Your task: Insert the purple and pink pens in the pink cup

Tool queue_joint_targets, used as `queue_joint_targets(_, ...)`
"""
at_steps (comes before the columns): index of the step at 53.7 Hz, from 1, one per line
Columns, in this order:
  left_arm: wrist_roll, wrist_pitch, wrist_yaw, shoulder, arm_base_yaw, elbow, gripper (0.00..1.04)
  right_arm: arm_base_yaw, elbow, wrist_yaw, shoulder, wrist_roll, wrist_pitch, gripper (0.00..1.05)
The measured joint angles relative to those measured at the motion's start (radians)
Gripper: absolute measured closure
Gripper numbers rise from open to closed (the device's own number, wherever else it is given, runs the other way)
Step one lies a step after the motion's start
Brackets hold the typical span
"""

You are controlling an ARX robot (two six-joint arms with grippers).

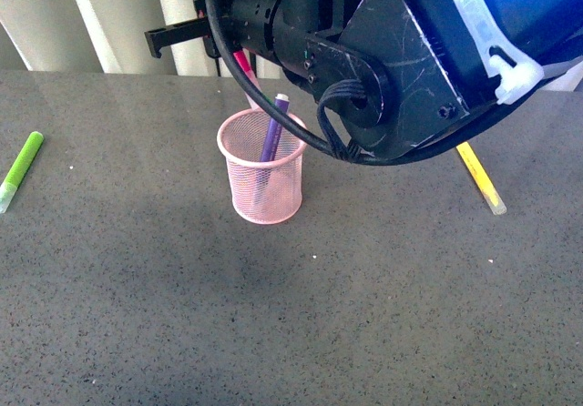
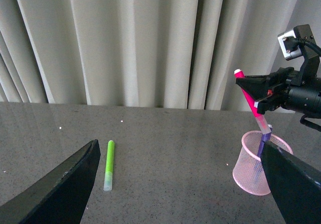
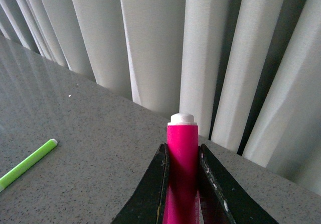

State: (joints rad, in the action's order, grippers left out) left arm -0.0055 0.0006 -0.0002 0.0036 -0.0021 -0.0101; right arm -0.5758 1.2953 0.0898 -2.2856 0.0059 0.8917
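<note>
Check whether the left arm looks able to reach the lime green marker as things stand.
Probably yes. The left gripper is open and empty, and the lime green marker lies alone on the table, in plain sight between its fingers, with nothing around it.

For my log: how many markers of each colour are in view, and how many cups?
Purple marker: 1
Pink marker: 1
Green marker: 1
Yellow marker: 1
Pink cup: 1
Total: 5
</note>
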Motion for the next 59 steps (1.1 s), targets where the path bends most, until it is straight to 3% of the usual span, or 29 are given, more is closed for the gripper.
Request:
queue_joint_targets(45,0.000,0.000,0.000,0.000,0.000,0.000,0.07,-0.007,-0.022,-0.017,-0.043,0.045,-0.027,0.93)
queue_joint_targets(59,0.000,0.000,0.000,0.000,0.000,0.000,0.07,-0.006,-0.034,-0.041,-0.040,0.052,-0.030,0.52)
